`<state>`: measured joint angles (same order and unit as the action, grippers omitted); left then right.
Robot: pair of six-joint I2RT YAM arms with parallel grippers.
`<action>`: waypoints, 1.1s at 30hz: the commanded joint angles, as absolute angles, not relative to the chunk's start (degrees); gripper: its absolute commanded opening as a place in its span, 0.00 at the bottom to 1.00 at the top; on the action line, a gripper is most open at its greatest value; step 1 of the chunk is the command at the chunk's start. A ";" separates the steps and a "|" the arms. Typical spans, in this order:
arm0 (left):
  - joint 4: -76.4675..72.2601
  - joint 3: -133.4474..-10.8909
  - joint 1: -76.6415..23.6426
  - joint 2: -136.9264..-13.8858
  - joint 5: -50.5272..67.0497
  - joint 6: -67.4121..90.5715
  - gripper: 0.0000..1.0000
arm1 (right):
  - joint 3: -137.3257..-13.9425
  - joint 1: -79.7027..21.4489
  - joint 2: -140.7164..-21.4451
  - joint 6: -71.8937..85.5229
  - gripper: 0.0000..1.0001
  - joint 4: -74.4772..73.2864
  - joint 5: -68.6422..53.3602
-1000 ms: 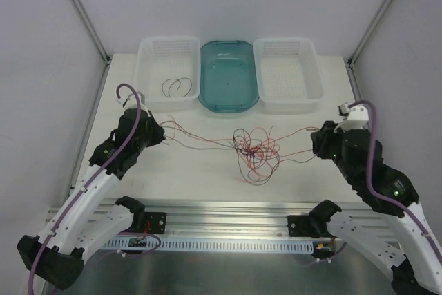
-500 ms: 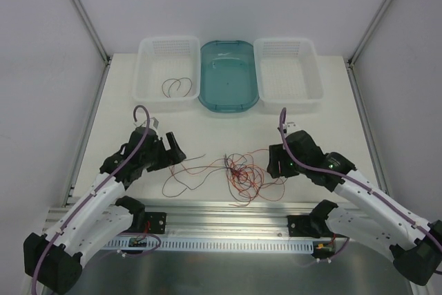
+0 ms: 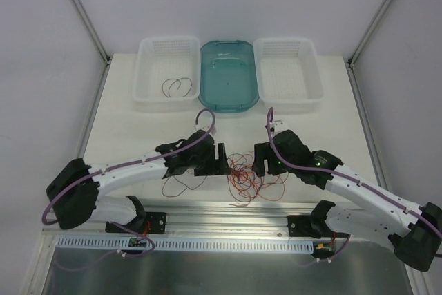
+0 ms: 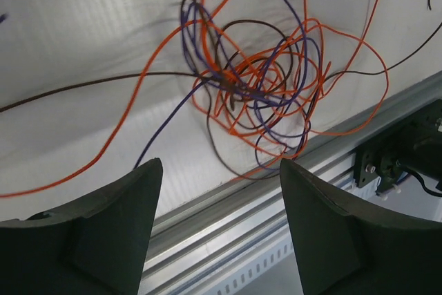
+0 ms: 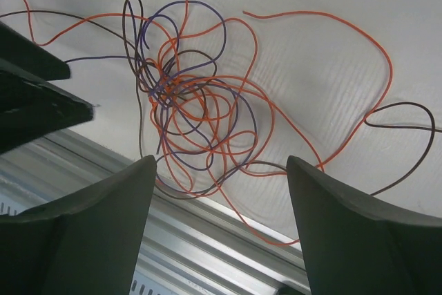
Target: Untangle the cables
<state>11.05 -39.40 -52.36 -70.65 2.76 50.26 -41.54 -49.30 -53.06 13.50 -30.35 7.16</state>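
Here the cables [image 3: 247, 173] lie in one loose knot of orange, brown and purple loops on the white surface [image 3: 138, 126], close to its near edge by the metal rail [image 3: 228, 226]. The left gripper [image 3: 221, 159] and the right gripper [image 3: 260, 159] flank the knot, each with jaws spread wide and holding nothing. A lone cable [image 3: 176, 86] rests in the left white basket [image 3: 155, 101].
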 commanded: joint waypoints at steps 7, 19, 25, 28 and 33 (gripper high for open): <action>0.18 -46.23 -55.72 -87.87 1.14 53.26 0.60 | -37.09 -50.80 -57.30 17.93 0.76 -19.00 8.18; -4.74 -44.47 -56.51 -93.96 1.41 54.14 0.18 | -35.07 -51.76 -72.49 20.48 0.71 -5.10 2.91; -6.76 -42.89 -56.51 -91.85 0.62 53.88 0.00 | -36.47 -53.17 -77.25 20.74 0.67 -3.96 3.25; -7.91 -42.01 -56.69 -90.36 0.35 53.44 0.00 | -37.35 -53.35 -79.19 20.92 0.57 -4.83 5.00; -8.09 -40.43 -56.60 -85.71 -1.40 52.74 0.00 | -38.23 -53.53 -79.72 21.45 0.16 -7.90 9.31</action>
